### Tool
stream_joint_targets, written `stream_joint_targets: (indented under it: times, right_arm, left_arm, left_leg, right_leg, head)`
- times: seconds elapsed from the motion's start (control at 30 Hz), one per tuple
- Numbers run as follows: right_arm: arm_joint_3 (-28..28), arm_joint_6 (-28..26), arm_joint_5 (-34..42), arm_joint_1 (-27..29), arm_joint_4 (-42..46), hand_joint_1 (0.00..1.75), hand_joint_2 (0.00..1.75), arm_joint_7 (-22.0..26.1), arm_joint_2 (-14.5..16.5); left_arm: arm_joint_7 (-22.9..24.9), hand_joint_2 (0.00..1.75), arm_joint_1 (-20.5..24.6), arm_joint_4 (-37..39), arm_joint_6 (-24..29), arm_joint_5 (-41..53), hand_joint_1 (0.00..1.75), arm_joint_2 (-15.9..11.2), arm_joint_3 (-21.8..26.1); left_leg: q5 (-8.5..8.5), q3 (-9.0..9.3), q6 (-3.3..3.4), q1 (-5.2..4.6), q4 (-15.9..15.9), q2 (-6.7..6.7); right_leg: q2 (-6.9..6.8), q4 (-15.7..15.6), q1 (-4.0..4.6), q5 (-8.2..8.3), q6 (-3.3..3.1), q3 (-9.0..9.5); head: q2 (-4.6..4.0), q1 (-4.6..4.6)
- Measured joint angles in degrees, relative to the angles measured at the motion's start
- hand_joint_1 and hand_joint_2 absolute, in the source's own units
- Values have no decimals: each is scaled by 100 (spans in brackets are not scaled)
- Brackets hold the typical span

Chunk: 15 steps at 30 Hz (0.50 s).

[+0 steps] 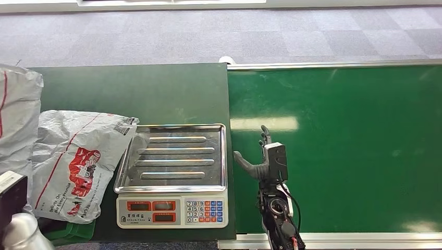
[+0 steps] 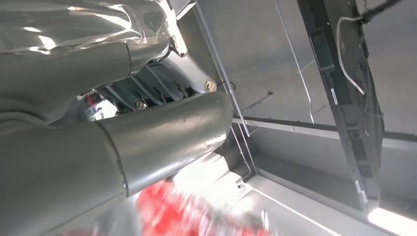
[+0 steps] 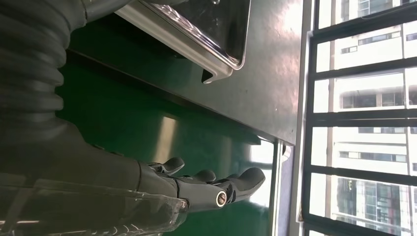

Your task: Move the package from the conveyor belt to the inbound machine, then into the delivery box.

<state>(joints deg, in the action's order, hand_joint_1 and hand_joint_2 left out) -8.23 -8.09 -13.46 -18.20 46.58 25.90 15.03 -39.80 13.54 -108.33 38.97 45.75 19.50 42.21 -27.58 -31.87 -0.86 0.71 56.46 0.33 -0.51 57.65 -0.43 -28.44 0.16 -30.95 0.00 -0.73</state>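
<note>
Right hand hovers over the bare belt, fingers spread, empty. Package lies left of scale. Left hand's grip cannot be told. Advise waiting, fingers wide, for next parcel

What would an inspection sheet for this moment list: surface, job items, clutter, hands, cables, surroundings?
Surface: dark green table beside the green conveyor belt; the belt carries no package.
Job's things: scale with bare steel tray; grey package with red print lying left of it, its corner over the tray edge.
Clutter: another grey bag at far left.
Hands: right hand open over the belt beside the scale; left hand seen close up, state unclear.
Cables: black cable along the right wrist.
Surroundings: grey carpet tiles; windows facing buildings.
</note>
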Motion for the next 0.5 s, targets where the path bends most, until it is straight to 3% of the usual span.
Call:
stream_joint_targets:
  times: [0.27, 0.33, 0.37, 0.47, 0.5]
  right_arm:
    - [-2, 0, 0, 27, 17, 0, 175, 1, -16]
    - [-2, 0, 0, 31, 20, 0, 175, 1, -20]
    - [-1, 0, 0, 39, 30, 0, 175, 1, -22]
    - [-1, 4, -5, 87, 103, 0, 175, -6, -31]
    - [-1, 6, -7, 97, 119, 0, 175, -8, -32]
  left_arm:
    - [0, 0, 86, 101, 0, 101, 165, 0, 247]
    - [0, 0, 103, 117, 0, 133, 158, 0, 282]
    - [0, 0, 112, 127, 0, 170, 143, 0, 300]
    - [0, 0, 145, 167, 0, 368, 30, 0, 404]
    - [0, 0, 151, 174, 0, 408, 5, 0, 428]
  left_leg:
    - [0, 0, 0, 0, 0, 0]
    - [0, 0, 0, 0, 0, 1]
    - [0, 0, 0, 0, 0, 0]
    - [0, 0, 0, 0, 0, 0]
    - [0, 0, 0, 0, 0, 1]
  right_leg:
    - [1, 0, 0, 0, 0, 0]
    - [1, 0, 0, 0, 0, 0]
    - [1, 0, 0, 0, 0, 0]
    - [1, 0, 0, 0, 0, 1]
    - [1, 0, 0, 0, 0, 0]
  head:
    - [0, 1]
    - [0, 0]
    - [0, 1]
    - [0, 1]
    - [0, 0]
